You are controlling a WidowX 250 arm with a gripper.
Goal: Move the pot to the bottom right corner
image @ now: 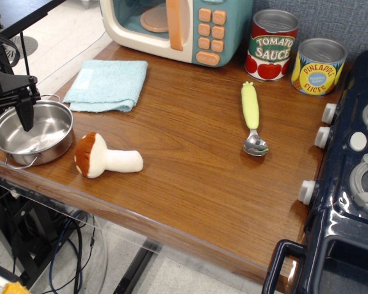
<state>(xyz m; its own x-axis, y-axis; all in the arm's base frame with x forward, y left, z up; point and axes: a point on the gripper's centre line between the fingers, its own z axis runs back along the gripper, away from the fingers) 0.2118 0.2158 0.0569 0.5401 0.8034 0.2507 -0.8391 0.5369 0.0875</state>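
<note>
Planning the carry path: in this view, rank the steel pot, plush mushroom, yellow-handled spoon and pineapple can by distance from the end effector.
1. Shiny round steel pot, directly below the end effector, far left.
2. Brown-capped plush mushroom, front left.
3. Yellow-handled metal spoon, centre right.
4. Yellow pineapple can, back right.
</note>
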